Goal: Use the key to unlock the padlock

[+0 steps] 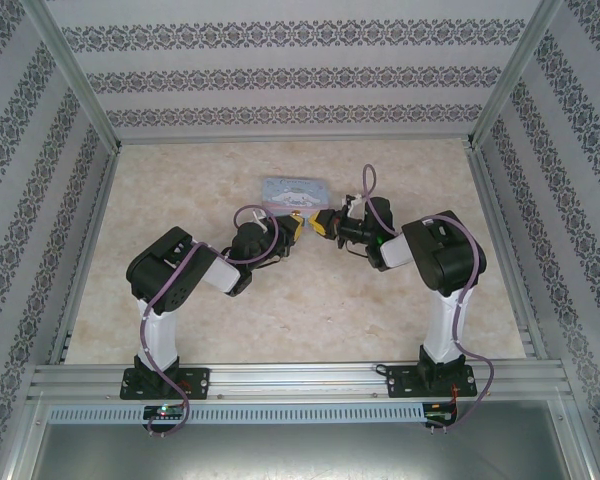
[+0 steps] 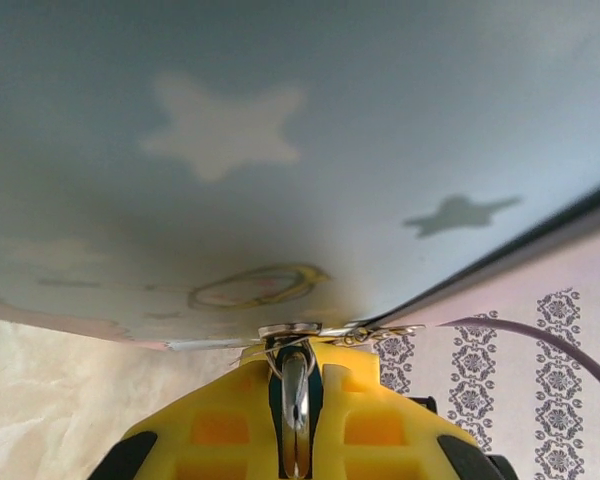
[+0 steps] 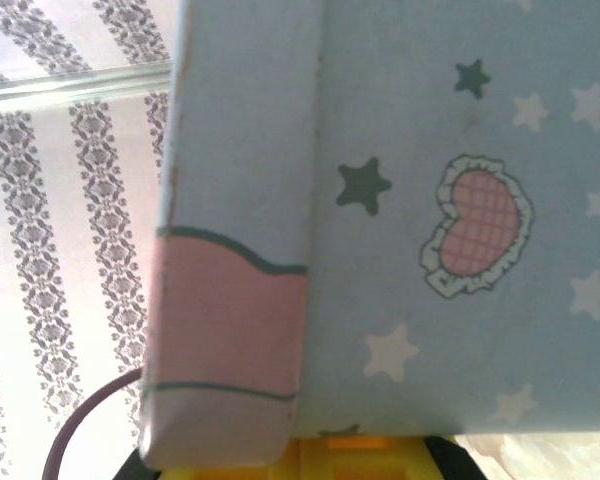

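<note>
padlock body cannot be picked out anywhere: from above, the spot where it would sit, at the near side of the tin box [image 1: 295,188], is crowded by the two yellow pincers, and anything that small is lost there.

left gripper [image 2: 296,365] is closed, its yellow fingers [image 2: 355,410] clamped on a thin silvery metal piece [image 2: 296,405] that ends in a small round cap against the tin's lower edge. whether that piece is key or shackle is not clear. a fine chain [image 2: 380,333] lies just beside it. the tin's pale blue, star-printed face [image 2: 280,150] looms blurred above.

right gripper [image 3: 360,455] is closed too. its fingers are cut off at the bottom of the wrist view behind the tin's corner [image 3: 230,330], so whether it holds anything is hidden.

seen from above, left gripper [image 1: 292,228] and right gripper [image 1: 324,224] face each other, nearly tip to tip. each arm rises from its base, bends at the elbow and reaches inward, low over the marbled table [image 1: 180,310].
</note>
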You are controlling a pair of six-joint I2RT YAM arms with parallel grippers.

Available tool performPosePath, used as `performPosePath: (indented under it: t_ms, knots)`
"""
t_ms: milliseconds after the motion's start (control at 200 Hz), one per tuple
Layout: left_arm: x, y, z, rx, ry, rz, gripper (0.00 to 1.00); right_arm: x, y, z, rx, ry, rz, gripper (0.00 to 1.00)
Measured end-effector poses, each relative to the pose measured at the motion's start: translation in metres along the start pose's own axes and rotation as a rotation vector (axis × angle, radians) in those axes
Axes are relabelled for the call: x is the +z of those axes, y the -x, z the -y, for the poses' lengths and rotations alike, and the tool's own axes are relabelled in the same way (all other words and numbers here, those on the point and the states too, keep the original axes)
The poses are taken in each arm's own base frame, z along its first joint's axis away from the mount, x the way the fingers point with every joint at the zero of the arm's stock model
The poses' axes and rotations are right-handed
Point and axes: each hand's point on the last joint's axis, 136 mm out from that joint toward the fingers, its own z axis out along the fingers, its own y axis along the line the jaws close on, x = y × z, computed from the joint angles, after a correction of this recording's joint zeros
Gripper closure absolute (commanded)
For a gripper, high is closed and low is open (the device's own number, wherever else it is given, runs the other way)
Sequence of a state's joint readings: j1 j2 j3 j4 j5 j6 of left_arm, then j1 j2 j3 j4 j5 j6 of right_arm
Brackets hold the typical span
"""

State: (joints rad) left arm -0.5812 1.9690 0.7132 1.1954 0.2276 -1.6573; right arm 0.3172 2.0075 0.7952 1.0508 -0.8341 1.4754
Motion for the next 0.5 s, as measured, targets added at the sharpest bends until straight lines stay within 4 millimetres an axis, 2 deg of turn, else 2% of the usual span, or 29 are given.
performPosePath:
  t_ms: [500]
  knots:
    - [0.0001,0.0002,0.0006,0.004,-0.002,0.001,1.00,-0.0012,0.0005,0.0006,-0.008,-0.016,-0.055,1.00]
